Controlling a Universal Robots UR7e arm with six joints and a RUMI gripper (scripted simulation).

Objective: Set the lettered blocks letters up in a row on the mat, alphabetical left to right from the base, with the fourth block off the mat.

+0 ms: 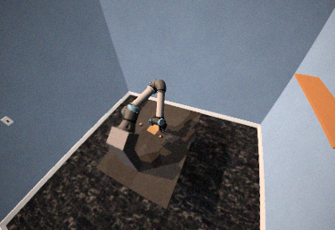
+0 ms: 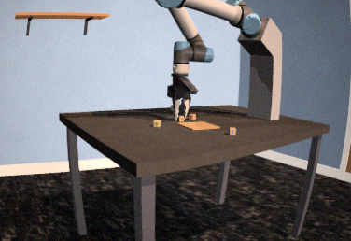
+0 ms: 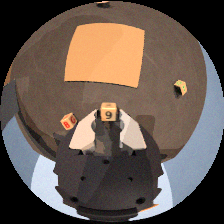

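My gripper (image 2: 182,119) (image 3: 108,110) points down at the table beside the mat. Its fingertips stand a little apart on either side of a wooden block (image 2: 181,119) (image 3: 108,112), which shows a dark mark like a 9. A block with red marks (image 2: 192,117) (image 3: 68,121) lies left of the gripper in the wrist view. A block with a green mark (image 2: 157,123) (image 3: 180,87) lies right of the mat there. A block with a blue mark (image 2: 232,131) lies beyond the mat. The orange mat (image 1: 153,130) (image 2: 200,126) (image 3: 105,55) bears no block.
The dark table (image 1: 153,193) (image 2: 154,143) carries everything. The robot's base pedestal (image 2: 265,85) stands at the table's edge. An orange shelf (image 1: 318,103) (image 2: 63,16) is on the wall, away from the arm. In the top view the blocks are too small to read.
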